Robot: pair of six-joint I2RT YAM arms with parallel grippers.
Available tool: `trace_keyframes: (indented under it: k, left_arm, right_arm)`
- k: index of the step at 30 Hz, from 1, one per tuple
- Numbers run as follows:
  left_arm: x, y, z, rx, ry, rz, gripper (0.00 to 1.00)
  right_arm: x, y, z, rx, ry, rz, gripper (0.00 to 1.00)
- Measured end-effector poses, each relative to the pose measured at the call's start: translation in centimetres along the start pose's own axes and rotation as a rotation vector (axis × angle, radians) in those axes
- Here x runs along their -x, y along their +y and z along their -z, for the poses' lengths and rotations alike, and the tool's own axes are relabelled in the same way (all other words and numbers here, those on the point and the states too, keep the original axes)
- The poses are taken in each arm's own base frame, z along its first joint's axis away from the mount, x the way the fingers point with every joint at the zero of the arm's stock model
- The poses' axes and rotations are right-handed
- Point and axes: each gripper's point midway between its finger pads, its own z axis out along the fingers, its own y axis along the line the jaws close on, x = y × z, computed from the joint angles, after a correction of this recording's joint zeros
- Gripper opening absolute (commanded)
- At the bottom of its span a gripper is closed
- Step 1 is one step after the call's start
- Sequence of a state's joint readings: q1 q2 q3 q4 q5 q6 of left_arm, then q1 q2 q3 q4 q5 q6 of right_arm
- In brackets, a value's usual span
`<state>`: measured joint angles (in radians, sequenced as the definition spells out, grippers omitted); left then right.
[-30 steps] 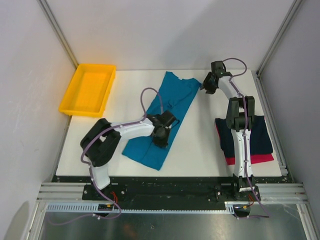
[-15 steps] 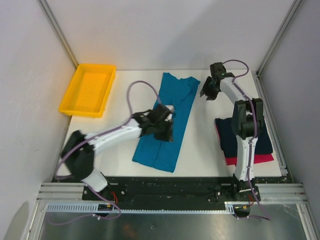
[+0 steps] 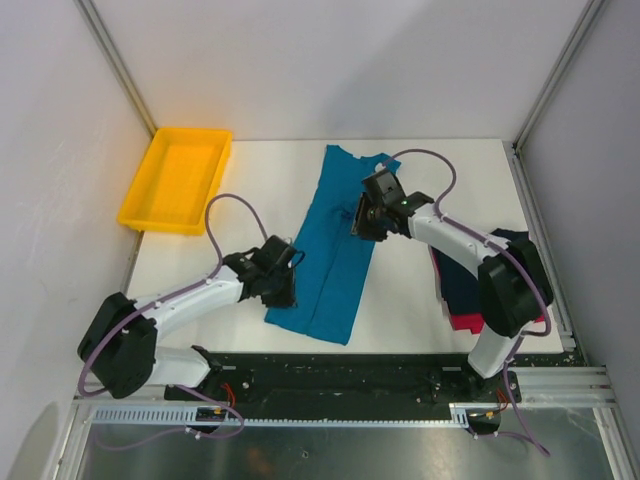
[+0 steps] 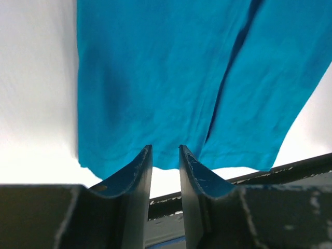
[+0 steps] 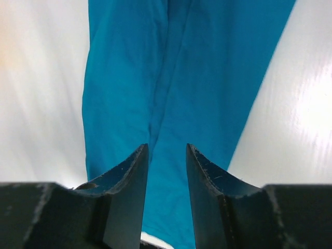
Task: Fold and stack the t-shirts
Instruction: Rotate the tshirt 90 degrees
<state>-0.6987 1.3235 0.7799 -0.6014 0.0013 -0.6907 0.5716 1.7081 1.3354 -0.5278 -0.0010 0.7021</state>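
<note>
The teal-blue t-shirt (image 3: 335,245) lies on the white table as a long narrow strip with a lengthwise crease. It fills the left wrist view (image 4: 171,78) and the right wrist view (image 5: 187,78). My left gripper (image 3: 286,288) is at the shirt's lower left edge, open and empty (image 4: 165,151), with the hem just ahead of the fingertips. My right gripper (image 3: 362,220) hovers over the shirt's upper right part, open and empty (image 5: 167,149). The dark navy t-shirt (image 3: 458,285) lies on the red-pink one (image 3: 462,322) at the right, partly hidden by the right arm.
A yellow plastic tray (image 3: 180,180) stands at the back left corner of the table. The table's near edge and a black rail (image 3: 350,360) run just below the teal shirt's hem. Metal frame posts line both sides.
My left gripper has drawn back from the shirt's middle to its lower left edge. My right arm has swung from the back right over the shirt's upper part. The shirt lies straighter.
</note>
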Motion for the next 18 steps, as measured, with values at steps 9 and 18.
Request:
trace_keyframes:
  k: [9, 18]
  left_arm:
    - [-2.8, -0.6, 0.2, -0.017, 0.017, -0.092, 0.34]
    - [-4.7, -1.5, -0.7, -0.013, 0.066, -0.165, 0.35]
  right_arm:
    - [-0.9, -0.7, -5.1, -0.027, 0.027, -0.052, 0.38]
    - [1.3, 1.3, -6.4, -0.009, -0.003, -0.054, 0.37]
